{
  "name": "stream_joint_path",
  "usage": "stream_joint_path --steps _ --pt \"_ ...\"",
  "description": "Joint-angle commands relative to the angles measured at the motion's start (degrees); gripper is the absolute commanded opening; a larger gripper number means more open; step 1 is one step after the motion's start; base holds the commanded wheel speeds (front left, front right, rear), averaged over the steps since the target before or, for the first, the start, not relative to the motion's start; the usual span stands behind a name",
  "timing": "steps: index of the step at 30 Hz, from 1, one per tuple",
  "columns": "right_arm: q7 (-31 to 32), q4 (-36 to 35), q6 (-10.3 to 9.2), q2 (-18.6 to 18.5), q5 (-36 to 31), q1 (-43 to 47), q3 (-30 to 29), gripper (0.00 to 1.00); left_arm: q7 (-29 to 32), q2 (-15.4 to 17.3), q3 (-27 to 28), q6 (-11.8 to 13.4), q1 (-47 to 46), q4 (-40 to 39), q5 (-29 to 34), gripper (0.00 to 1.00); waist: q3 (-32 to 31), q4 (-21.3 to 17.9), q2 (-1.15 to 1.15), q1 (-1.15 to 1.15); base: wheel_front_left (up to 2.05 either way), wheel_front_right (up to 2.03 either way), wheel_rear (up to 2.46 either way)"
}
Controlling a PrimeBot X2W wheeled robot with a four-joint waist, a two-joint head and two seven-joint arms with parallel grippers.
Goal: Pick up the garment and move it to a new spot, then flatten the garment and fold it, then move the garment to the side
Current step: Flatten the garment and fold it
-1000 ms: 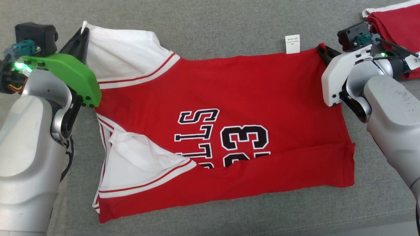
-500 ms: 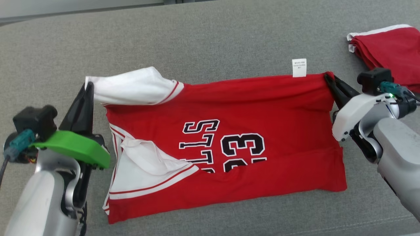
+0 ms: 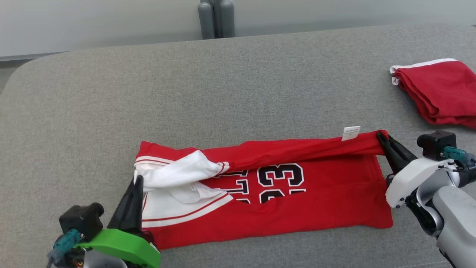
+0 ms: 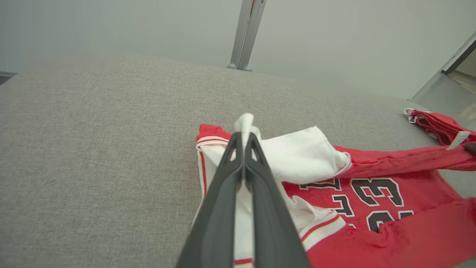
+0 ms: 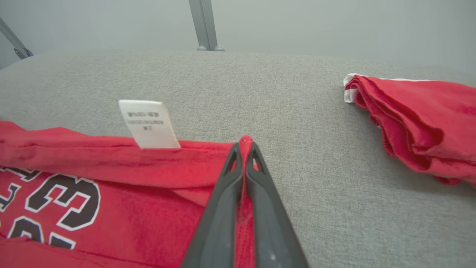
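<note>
The garment [image 3: 297, 208] is a red jersey with white sleeves and black "23" lettering, lying on the grey padded surface [image 3: 186, 93]. Its far edge is lifted and drawn forward over the body, covering part of the lettering. My left gripper [image 3: 138, 180] is shut on the white sleeve at the garment's left end, seen close up in the left wrist view with the gripper [image 4: 243, 136] pinching white cloth. My right gripper [image 3: 380, 134] is shut on the red corner at the right end, beside a white label [image 3: 351, 133]. The right wrist view shows that gripper [image 5: 245, 143] pinching red fabric [image 5: 148, 208].
A second red garment [image 3: 435, 91] lies folded at the far right of the surface, also seen in the right wrist view [image 5: 420, 123]. Grey posts [image 3: 215, 18] stand behind the surface's far edge against a pale wall. Bare grey surface stretches to the left and beyond the garment.
The head camera has tilted up. Both grippers, still shut, have carried the garment's far edge forward over its body, so the spread jersey now lies partly doubled over.
</note>
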Motion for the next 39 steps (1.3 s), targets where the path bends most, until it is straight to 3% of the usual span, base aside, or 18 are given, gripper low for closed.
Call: stream_joint_path --steps 1,14,15,16,18,20,21,22,23,31,39 --pt "0.45 -0.62 -0.01 0.28 -1.03 1.43 -1.00 0.00 -0.37 -0.30 -0.37 -0.14 1.14 0.67 -0.31 0.00 -0.33 0.24 0.00 0.00 0.00 0.00 0.00" --pt "2.14 -5.16 -0.01 3.55 -5.74 7.81 -7.57 0.00 -3.05 -1.74 -1.56 -1.02 2.54 7.82 -1.03 0.00 -0.37 -0.04 0.00 0.00 0.00 0.00 0.00" --pt "1.84 -5.48 -0.02 3.79 -6.10 8.44 -8.07 0.00 -3.42 -1.83 -1.56 -0.98 2.80 8.34 -1.11 0.20 -0.49 -0.07 0.00 0.00 0.00 0.00 0.00" --pt "1.59 -5.80 -0.01 4.20 -6.41 9.11 -8.71 0.15 -3.66 -2.01 -1.65 -0.91 3.11 8.67 -1.19 0.38 -0.63 -0.10 0.00 0.00 0.00 0.00 0.00" --pt "1.34 -6.21 -0.01 4.70 -7.13 10.33 -9.45 0.27 -4.08 -2.34 -1.68 -0.89 3.70 9.22 -1.45 1.00 -0.89 -0.14 0.00 0.00 0.00 0.00 0.00" --pt "0.70 -6.57 -0.02 5.11 -8.17 11.73 -10.91 0.40 -4.65 -2.45 -1.78 -1.01 4.67 9.40 -1.79 1.00 -1.23 -0.17 0.00 0.00 0.00 0.00 0.00" --pt "0.46 -6.78 -0.01 5.44 -8.45 12.40 -11.45 0.57 -4.95 -2.63 -1.71 -1.08 5.12 9.23 -2.10 1.00 -1.35 -0.18 0.00 0.00 0.00 0.00 0.00" --pt "0.19 -7.09 -0.01 5.85 -8.73 13.28 -12.16 0.93 -5.34 -2.65 -1.72 -1.19 5.70 9.03 -2.15 1.00 -1.53 -0.17 0.00 0.00 0.00 0.00 0.00" --pt "-0.13 -7.41 -0.02 6.03 -9.03 14.00 -12.78 1.00 -5.76 -2.68 -1.71 -1.38 6.11 8.66 -2.19 1.00 -1.69 -0.14 0.00 0.00 0.00 0.00 0.00" --pt "-0.81 -10.66 -0.01 6.99 -9.57 20.98 -17.35 1.00 -8.38 -3.39 -2.22 -0.80 9.08 4.98 -1.48 1.00 -3.48 0.05 0.00 0.00 0.00 0.00 0.00" --pt "2.24 -12.15 -0.01 8.68 -10.32 23.51 -23.47 1.00 -9.90 -3.48 -1.54 0.93 6.31 3.79 0.03 1.00 -4.80 0.88 0.00 0.00 0.00 0.00 0.00"
